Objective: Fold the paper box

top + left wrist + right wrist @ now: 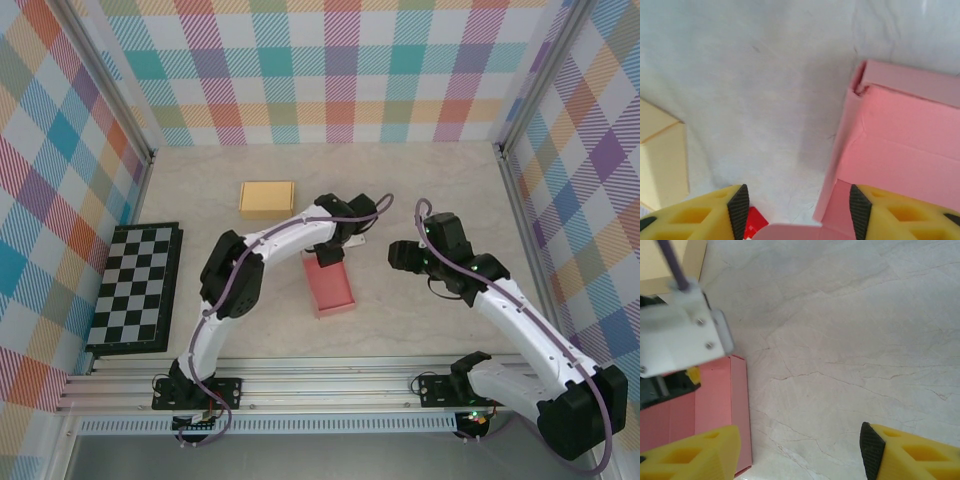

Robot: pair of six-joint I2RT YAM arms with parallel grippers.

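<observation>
The pink paper box [330, 287] lies open in the middle of the table, its long side running front to back. My left gripper [331, 254] hovers over its far end. In the left wrist view the box [910, 145] shows a raised side wall that passes between the pads of the left gripper [799, 214], closer to the right pad [859, 212]. The jaws stand apart and press on nothing. My right gripper [398, 256] is to the right of the box, open over bare table [840, 340]. The right wrist view shows the box's right wall [737, 405] left of that gripper [790, 457].
A tan folded box [267, 198] sits behind and left of the pink one, and its corner [660, 160] is in the left wrist view. A checkerboard [136, 286] lies at the left wall. A small red piece [755, 222] is by the left pad. Metal frame posts line both sides.
</observation>
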